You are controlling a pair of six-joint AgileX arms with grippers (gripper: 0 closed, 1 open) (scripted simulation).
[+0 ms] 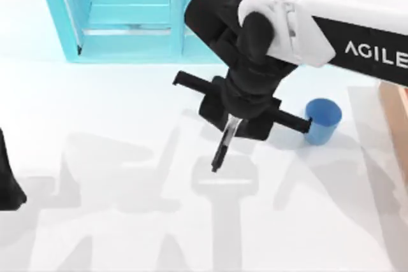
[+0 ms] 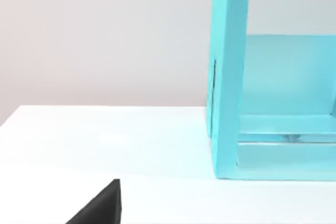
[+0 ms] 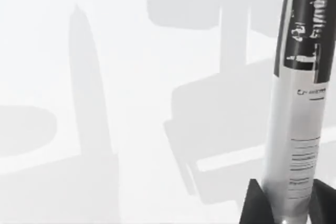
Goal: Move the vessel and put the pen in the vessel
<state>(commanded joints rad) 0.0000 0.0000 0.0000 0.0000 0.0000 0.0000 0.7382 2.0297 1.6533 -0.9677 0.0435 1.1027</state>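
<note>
The pen (image 1: 224,144), a slim black marker with a grey printed label, hangs tip-down over the middle of the table. My right gripper (image 1: 234,122) is shut on its upper end. In the right wrist view the pen (image 3: 302,103) runs out from between the dark fingertips (image 3: 253,205) of the right gripper (image 3: 289,211), with the white table and its shadows beneath. The vessel (image 1: 322,120), a small blue cup, stands upright on the table just right of the gripper, apart from it. My left gripper (image 1: 7,179) is parked at the table's left edge.
A large turquoise shelf unit (image 1: 127,17) stands along the back of the table, and its side panel (image 2: 229,77) shows in the left wrist view. A tan wooden box (image 1: 395,116) sits at the right edge, beside the cup.
</note>
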